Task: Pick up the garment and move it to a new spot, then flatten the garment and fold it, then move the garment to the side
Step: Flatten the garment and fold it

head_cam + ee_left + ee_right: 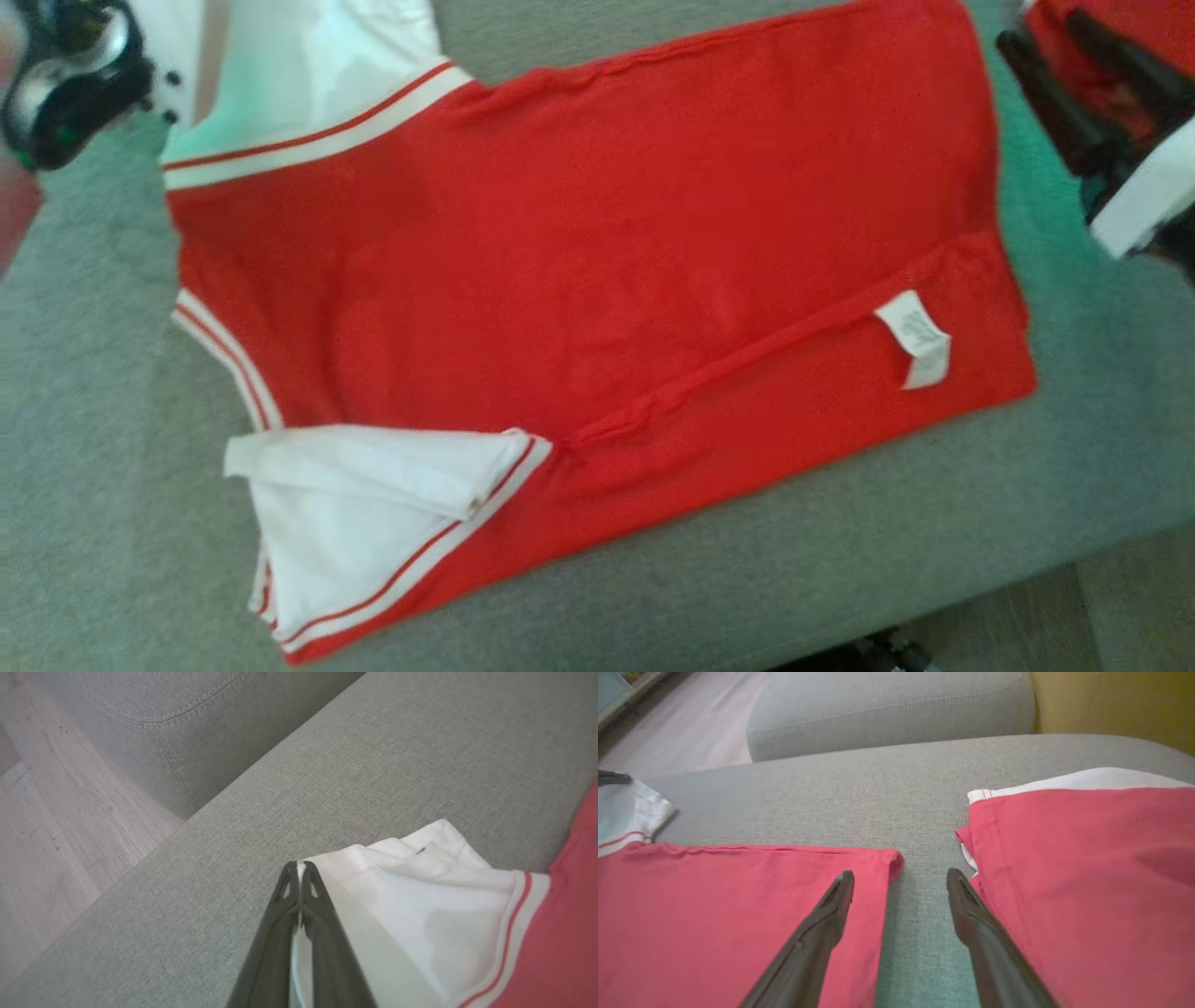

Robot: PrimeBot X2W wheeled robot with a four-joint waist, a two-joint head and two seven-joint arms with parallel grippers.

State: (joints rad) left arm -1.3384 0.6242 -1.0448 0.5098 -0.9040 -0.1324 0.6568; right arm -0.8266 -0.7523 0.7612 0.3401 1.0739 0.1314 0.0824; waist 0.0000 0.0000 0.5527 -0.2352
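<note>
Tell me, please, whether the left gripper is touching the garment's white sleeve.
Touching. In the left wrist view, the left gripper is shut, with the edge of the white sleeve pinched between its fingers.

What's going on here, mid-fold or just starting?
The robot is working a red garment with white sleeves, spread on the grey sofa cushion. The left tool is shut on the edge of one white sleeve. The right tool is open at the garment's hem corner, gripping nothing. One long side looks folded in. A second red garment lies beside it.
</note>
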